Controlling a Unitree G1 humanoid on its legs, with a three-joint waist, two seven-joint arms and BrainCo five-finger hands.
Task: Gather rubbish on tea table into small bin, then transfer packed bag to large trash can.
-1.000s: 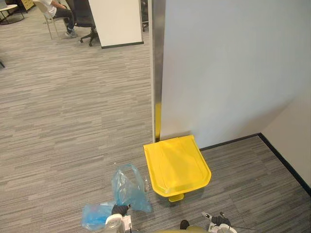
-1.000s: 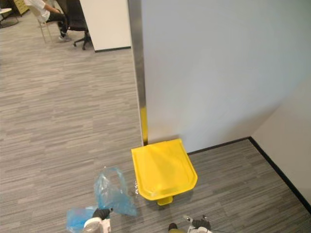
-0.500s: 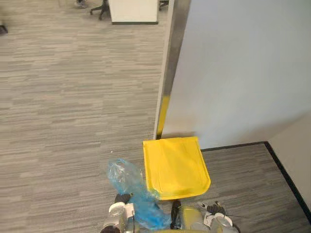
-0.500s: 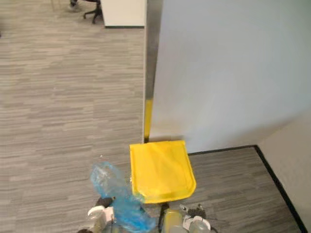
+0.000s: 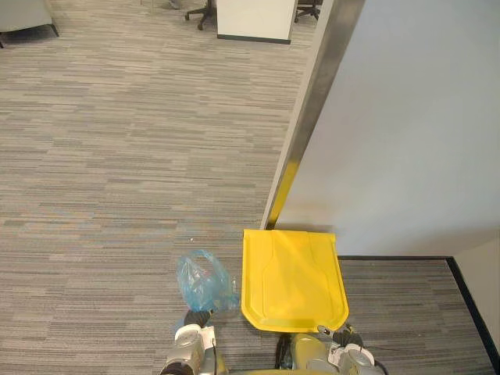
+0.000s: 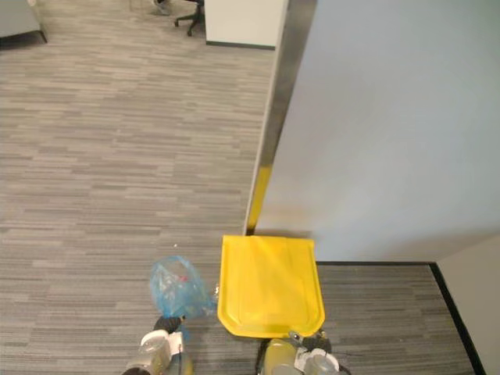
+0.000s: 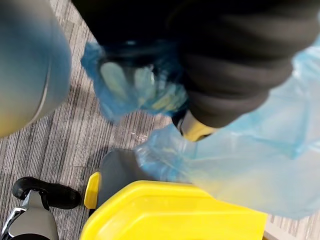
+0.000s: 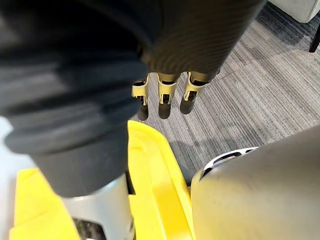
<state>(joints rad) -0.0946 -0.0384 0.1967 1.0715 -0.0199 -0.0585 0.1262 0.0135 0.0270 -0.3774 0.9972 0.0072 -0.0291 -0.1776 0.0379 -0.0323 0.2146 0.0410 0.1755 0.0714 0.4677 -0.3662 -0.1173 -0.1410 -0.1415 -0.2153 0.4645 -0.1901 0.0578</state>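
Left hand (image 5: 195,318) clenches blue bag (image 5: 205,281) beside yellow bin (image 5: 293,277), closed: open it first, using slack-fingered right hand (image 8: 162,102).

Inspected: no text, label, number or sign can be read on the yellow trash can lid (image 5: 293,277), on the blue bag (image 5: 205,281) at its 9 o'clock, or on the grey wall (image 5: 406,117) at its 12 o'clock.

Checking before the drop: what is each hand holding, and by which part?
Left hand grips the blue bag by its bunched end; right hand holds nothing.
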